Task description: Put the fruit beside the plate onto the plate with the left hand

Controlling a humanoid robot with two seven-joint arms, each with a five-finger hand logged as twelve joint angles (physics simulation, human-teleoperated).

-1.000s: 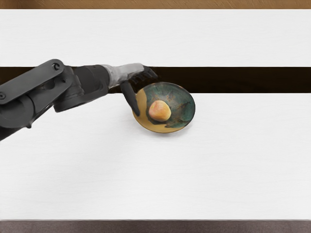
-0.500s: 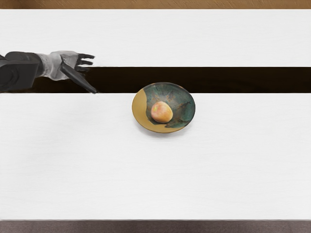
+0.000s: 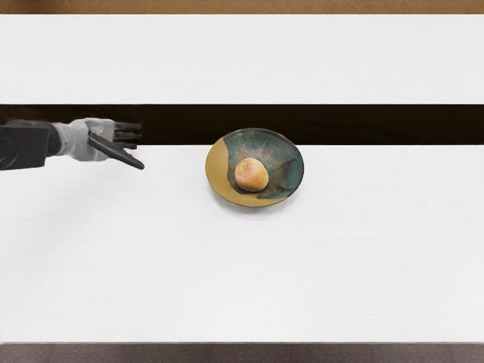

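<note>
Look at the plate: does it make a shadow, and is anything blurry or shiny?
Head view: the plate casts just a thin, soft shadow below its near rim on the table; the fruit looks sharp, no glare; the left hand, open at the left edge, has slightly soft outlines.

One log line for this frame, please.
left hand: open, empty, off to the left of plate | fruit: resting on plate | right hand: not in view

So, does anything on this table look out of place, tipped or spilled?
Nothing stands out. The fruit sits in the middle of the plate, which lies flat on the white table. The left hand is apart from it at the left, fingers open and empty.
</note>
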